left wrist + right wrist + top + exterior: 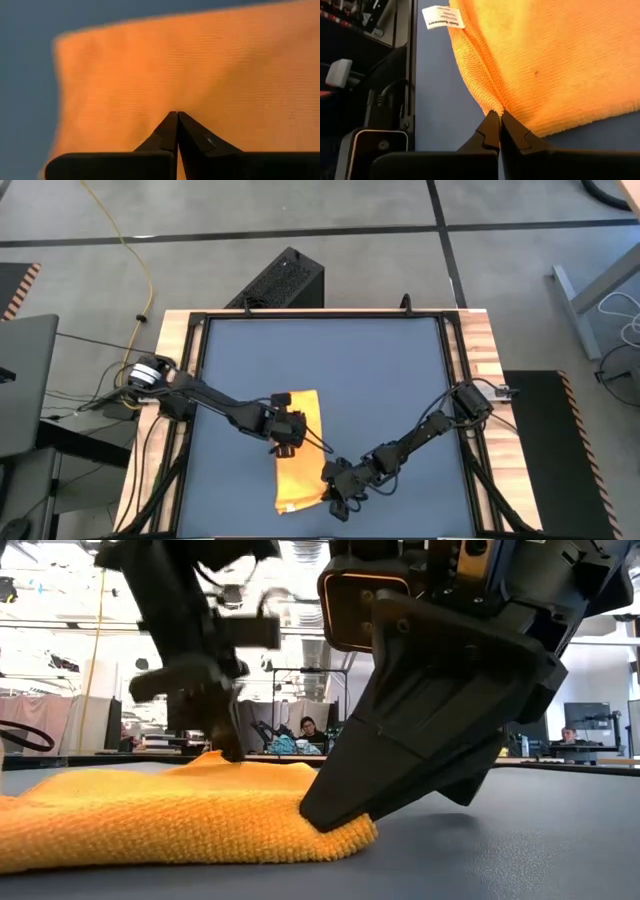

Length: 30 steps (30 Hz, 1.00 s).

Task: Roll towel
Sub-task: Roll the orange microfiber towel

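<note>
The yellow-orange towel (298, 452) lies folded in a long strip on the blue-grey mat, running from the table's middle toward its near edge. Its white tag (442, 17) sticks out at the near end. My left gripper (285, 442) is shut, with its tips on the towel's top near the middle of the strip (177, 114). My right gripper (335, 498) is shut at the towel's near right corner (496, 112), low on the mat. My left gripper comes from above, slanting down, its shut fingertips (228, 748) on the towel's top face (170, 102) near the middle of the strip. The cloth rises to a small peak (212, 758) at the tips. The rest of the towel lies on the mat. My right gripper pinches the towel's near right corner (494, 105) between its two fingertips, where the stacked layer edges meet. The fingers (330, 812) slant down from the table's right, and the tips touch the mat. The corner lies on the mat and the cloth is slack.
The mat (380, 380) shows bare to the far side and the right of the towel. A black frame and wooden borders (478, 350) edge the table. A black box (285, 280) stands on the floor beyond the far edge. People sit in the room behind (305, 730).
</note>
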Each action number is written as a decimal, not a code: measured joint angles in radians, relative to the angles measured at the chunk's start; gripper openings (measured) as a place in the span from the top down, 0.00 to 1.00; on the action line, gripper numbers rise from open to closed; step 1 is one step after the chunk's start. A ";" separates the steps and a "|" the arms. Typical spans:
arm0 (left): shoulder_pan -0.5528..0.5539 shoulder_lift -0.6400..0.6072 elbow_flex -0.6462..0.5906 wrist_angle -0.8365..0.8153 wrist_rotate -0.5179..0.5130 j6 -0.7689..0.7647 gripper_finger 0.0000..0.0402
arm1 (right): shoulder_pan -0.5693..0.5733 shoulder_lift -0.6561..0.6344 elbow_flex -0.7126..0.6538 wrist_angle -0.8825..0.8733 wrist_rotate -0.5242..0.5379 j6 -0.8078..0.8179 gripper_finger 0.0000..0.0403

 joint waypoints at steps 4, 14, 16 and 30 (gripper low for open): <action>-0.047 -0.111 -0.019 -0.008 -0.042 -0.020 1.00 | 0.001 0.000 0.000 0.001 0.007 0.011 0.96; -0.312 -0.175 -0.349 0.868 0.227 0.013 1.00 | 0.008 0.000 0.000 0.028 0.011 0.019 0.96; -0.376 -0.128 -0.371 0.990 0.186 0.042 1.00 | 0.008 0.000 0.000 0.029 0.011 0.020 0.96; -0.581 0.108 -0.083 0.720 -0.036 0.147 0.80 | -0.003 0.000 0.000 0.024 0.011 0.038 0.96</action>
